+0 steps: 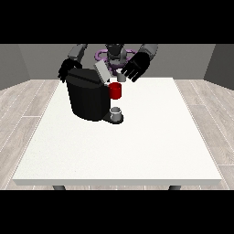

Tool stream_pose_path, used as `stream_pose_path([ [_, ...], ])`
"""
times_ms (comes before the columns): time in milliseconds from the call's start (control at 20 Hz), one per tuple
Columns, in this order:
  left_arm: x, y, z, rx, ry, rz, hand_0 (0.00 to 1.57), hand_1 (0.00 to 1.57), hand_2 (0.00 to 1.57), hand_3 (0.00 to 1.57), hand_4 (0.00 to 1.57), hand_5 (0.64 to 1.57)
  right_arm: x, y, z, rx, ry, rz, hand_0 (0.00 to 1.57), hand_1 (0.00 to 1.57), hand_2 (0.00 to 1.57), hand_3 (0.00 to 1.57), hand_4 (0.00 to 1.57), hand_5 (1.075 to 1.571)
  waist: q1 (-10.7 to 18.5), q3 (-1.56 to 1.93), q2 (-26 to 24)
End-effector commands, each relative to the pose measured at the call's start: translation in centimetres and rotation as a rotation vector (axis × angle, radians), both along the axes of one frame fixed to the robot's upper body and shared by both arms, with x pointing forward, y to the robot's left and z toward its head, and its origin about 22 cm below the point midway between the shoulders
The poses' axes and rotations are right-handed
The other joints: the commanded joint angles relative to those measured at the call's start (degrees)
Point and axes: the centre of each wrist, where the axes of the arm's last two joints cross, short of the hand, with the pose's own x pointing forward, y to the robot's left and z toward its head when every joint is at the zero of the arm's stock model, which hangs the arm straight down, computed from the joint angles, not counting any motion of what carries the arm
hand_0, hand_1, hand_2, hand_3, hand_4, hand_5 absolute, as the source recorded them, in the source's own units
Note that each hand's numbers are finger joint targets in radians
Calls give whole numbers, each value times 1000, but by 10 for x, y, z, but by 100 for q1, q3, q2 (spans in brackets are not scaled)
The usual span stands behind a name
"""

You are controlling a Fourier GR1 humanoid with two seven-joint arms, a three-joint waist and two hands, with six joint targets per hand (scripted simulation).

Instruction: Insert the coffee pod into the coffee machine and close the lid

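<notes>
**Pod held above the open machine, upper middle of the frame**

One small grey coffee pod (120, 77) seen just above centre, below the black hand at the view's right (136, 67). Fingers spread downward around it, though impossible to tell whether actually pinching it or merely hovering close. Directly beneath, one red cylinder (115, 90) at the machine's front, partly overlapped by the black body.

One coffee machine (87, 94), black and boxy, standing left of centre in the upper half. One grey lid (101, 71) tilted upward at its top right corner, so still open. One small grey cup (116, 112) on the dark base plate at the machine's lower right.

Second black hand at the view's left (65, 70), just behind the machine's upper left corner, partly hidden by the body; finger state not discernible.

One large white table (137, 146), bare across its whole lower and right portions, two dark legs showing under the front edge. Pale wood-plank floor (23, 105) on both sides; grey walls (32, 59) across the upper left and upper right.

One robot torso (115, 54) at the top centre, grey with purple loops, partly blocked by the lid and the hand at the right.
</notes>
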Motion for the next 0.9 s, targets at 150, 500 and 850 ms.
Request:
stream_pose_path([
  [150, 1, -10, 7, 17, -34, -39, 1306, 1306, 1328, 1245, 487, 1571, 11, -17, 15, -4, -28, -70, 0, 0, 0, 0, 520, 1571, 115, 1, 155],
  [500, 5, -27, 3, 14, 33, -34, 1316, 1316, 1328, 1225, 510, 1571, 2, -22, -7, 0, -1, -95, 0, 0, 0, 0, 481, 1571, 134, 2, 8],
  [850, 4, -17, 2, 34, -14, -46, 1179, 1179, 1253, 1183, 493, 1571, 7, -20, 14, 7, -36, -60, 0, 0, 0, 0, 499, 1571, 23, 0, 323],
])
